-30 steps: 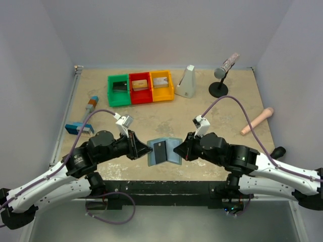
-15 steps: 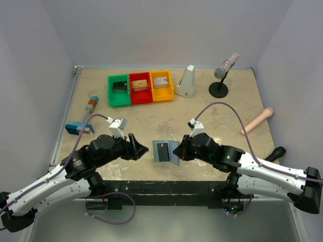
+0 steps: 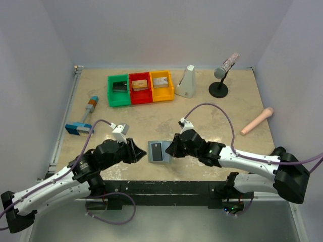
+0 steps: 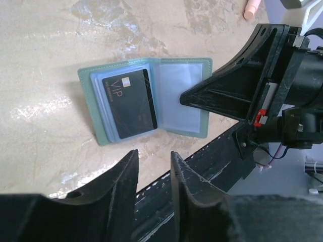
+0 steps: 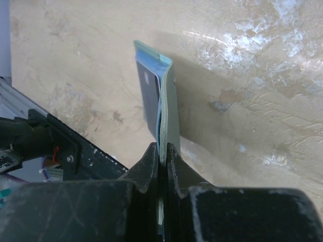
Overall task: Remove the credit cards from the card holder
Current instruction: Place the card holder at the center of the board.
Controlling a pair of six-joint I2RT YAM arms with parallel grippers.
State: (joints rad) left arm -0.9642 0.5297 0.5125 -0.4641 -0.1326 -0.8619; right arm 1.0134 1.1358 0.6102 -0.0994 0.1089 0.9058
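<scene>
The card holder (image 3: 152, 157) is held open above the table's front part, pale blue inner pockets (image 4: 177, 96) showing. One black credit card (image 4: 129, 103) marked VIP sits in its left pocket; no other credit card shows in the holder. My right gripper (image 3: 171, 148) is shut on the holder's right flap (image 5: 165, 113), seen edge-on and lifted, with the black card (image 5: 149, 99) on its left face. My left gripper (image 4: 154, 157) hovers just left of the holder (image 4: 91, 80), open, nothing between its fingers (image 4: 128, 169).
Green (image 3: 119, 91), red (image 3: 140, 87) and yellow (image 3: 161, 85) bins stand at the back, each with a small flat item inside. A blue-headed brush (image 3: 79, 127) lies left, a white wedge (image 3: 186, 82), a microphone stand (image 3: 220, 76) and a pink stick (image 3: 256, 121) right. The black table edge (image 3: 166, 185) runs close in front.
My left gripper has let go of the holder's left edge, opened and drawn back left. The right gripper has moved left, carrying the holder by its right flap.
</scene>
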